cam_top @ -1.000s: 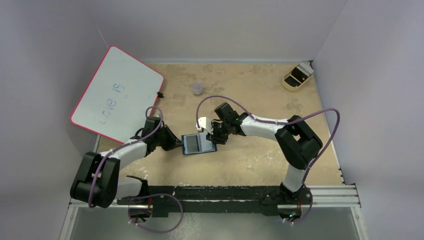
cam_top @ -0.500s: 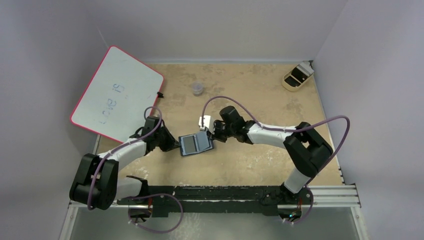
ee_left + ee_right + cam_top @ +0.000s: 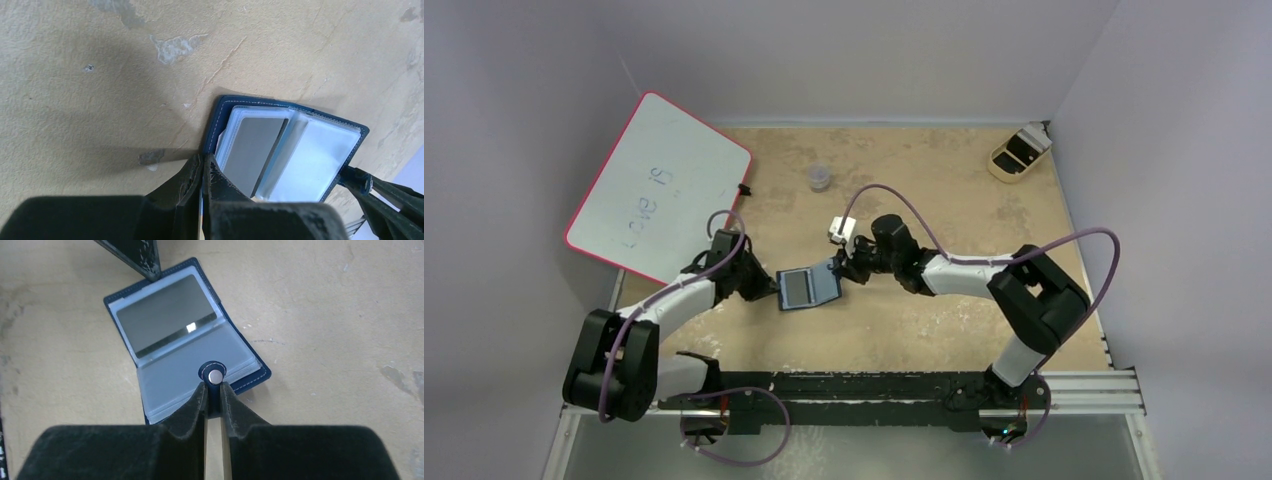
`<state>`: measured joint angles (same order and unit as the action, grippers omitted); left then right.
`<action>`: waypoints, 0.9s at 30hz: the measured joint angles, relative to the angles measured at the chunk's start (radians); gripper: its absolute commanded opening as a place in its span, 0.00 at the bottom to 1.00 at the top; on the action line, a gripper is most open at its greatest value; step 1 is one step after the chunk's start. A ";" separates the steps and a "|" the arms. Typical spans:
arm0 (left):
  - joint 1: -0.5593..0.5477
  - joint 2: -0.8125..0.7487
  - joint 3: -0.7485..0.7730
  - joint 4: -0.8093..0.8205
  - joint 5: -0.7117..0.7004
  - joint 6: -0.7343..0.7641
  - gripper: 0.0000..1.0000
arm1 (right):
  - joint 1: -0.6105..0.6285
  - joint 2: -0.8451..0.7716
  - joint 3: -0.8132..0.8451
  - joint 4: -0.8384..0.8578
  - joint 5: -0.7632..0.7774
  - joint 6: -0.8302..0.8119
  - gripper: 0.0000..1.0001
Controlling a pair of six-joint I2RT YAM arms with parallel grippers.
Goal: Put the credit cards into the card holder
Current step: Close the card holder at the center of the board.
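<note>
Navy, light and floppy, the card holder (image 3: pixel 807 288) handles best by its snap tab (image 3: pixel 215 375), grasped by the right pincer (image 3: pixel 214 388); left pincer (image 3: pixel 204 161) clenched.

light: soft, even, overhead
glare: white spot on card holder (image 3: pixel 180 335) pocket
blur: right hand (image 3: pixel 214 386) near lens

- Card holder (image 3: pixel 186 342): navy leather-like cover, matt, pale stitching; clear, slightly glossy plastic sleeves.
- Snap (image 3: pixel 215 375): shiny metal.
- Card (image 3: pixel 165 315): smooth grey, catching a bright glint.
- Counter (image 3: pixel 325 315): matt, rough tan board, mottled and scuffed.
</note>
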<state>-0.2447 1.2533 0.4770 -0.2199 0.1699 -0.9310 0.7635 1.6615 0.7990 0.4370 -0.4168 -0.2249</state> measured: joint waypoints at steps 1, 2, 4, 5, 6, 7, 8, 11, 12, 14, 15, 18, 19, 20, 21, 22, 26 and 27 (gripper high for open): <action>0.002 -0.004 0.000 0.000 0.003 0.000 0.02 | -0.001 0.003 -0.010 0.032 -0.008 0.026 0.11; 0.002 -0.009 0.000 0.000 0.008 -0.002 0.04 | -0.001 0.008 -0.017 0.061 -0.020 0.049 0.11; 0.003 -0.031 0.000 0.003 0.024 -0.011 0.08 | -0.003 0.024 -0.023 0.116 -0.032 0.094 0.11; 0.003 -0.047 0.000 0.006 0.035 -0.018 0.09 | -0.005 0.036 -0.023 0.144 -0.037 0.113 0.11; 0.003 -0.064 0.000 0.016 0.047 -0.025 0.10 | -0.005 0.045 -0.023 0.162 -0.040 0.127 0.11; 0.004 -0.082 0.000 0.033 0.063 -0.037 0.11 | -0.006 0.055 -0.024 0.179 -0.042 0.143 0.11; 0.005 -0.093 -0.002 0.053 0.079 -0.048 0.12 | -0.007 0.060 -0.026 0.188 -0.043 0.154 0.11; 0.007 -0.119 -0.042 0.188 0.153 -0.117 0.13 | -0.007 0.068 -0.030 0.217 -0.047 0.177 0.11; 0.008 -0.121 -0.063 0.239 0.177 -0.145 0.13 | -0.007 0.068 -0.034 0.229 -0.047 0.185 0.11; 0.008 -0.120 -0.097 0.305 0.208 -0.189 0.13 | -0.007 0.068 -0.044 0.269 -0.048 0.203 0.11; 0.008 -0.119 -0.106 0.325 0.220 -0.205 0.13 | -0.007 0.068 -0.053 0.291 -0.049 0.210 0.11; 0.008 -0.102 -0.111 0.369 0.244 -0.232 0.13 | -0.007 0.074 -0.092 0.384 -0.063 0.239 0.12; 0.008 -0.095 -0.111 0.383 0.249 -0.238 0.13 | -0.007 0.080 -0.099 0.405 -0.070 0.247 0.12; 0.008 -0.089 -0.111 0.393 0.252 -0.240 0.13 | -0.007 0.088 -0.105 0.429 -0.075 0.254 0.13; 0.008 -0.081 -0.111 0.404 0.254 -0.243 0.13 | -0.007 0.094 -0.109 0.444 -0.078 0.258 0.13; 0.008 -0.074 -0.111 0.413 0.254 -0.247 0.14 | -0.007 0.100 -0.114 0.465 -0.080 0.261 0.13; 0.006 -0.040 -0.111 0.445 0.254 -0.256 0.18 | -0.007 0.101 -0.141 0.530 -0.092 0.266 0.14; 0.005 -0.032 -0.111 0.451 0.254 -0.259 0.19 | -0.007 0.101 -0.145 0.543 -0.096 0.266 0.14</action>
<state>-0.2401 1.2213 0.3660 0.2306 0.4236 -1.1900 0.7563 1.7626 0.6544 0.9798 -0.5129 0.0410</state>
